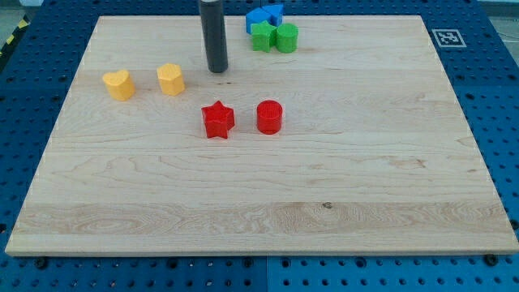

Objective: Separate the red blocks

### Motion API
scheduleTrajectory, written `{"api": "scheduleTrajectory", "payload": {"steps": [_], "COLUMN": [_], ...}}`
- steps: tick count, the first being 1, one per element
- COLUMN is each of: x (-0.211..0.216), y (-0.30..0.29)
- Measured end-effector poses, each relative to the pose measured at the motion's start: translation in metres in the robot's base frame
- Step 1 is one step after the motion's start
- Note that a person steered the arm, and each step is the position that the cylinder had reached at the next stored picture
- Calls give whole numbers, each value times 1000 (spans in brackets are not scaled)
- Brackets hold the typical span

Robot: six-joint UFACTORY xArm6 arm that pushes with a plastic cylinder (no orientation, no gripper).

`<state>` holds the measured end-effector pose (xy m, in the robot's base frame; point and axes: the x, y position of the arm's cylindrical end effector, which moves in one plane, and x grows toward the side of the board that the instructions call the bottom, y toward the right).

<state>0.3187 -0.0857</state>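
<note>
Two red blocks, a star [217, 120] and a cylinder [269, 117]. Two orange-yellow blocks [119, 84] [170, 79]. Two green blocks [274, 37], blue ones [264, 16]. Pale wood-grain board [324, 186]; blue table [16, 113]; dark rod [215, 36].

Gap btwn red star [217, 120] & red cylinder [269, 117] open; my tip [216, 70] well above.

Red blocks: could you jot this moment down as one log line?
red star block | red cylinder block | apart, bare board between | my tip above the star toward the view's top, touching neither
</note>
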Motion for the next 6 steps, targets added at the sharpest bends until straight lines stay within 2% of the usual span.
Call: {"api": "scheduleTrajectory", "payload": {"steps": [1,2,3,4,6], "x": [-19,-22,-3,49,59], "y": [-40,-27,20,38,2]}}
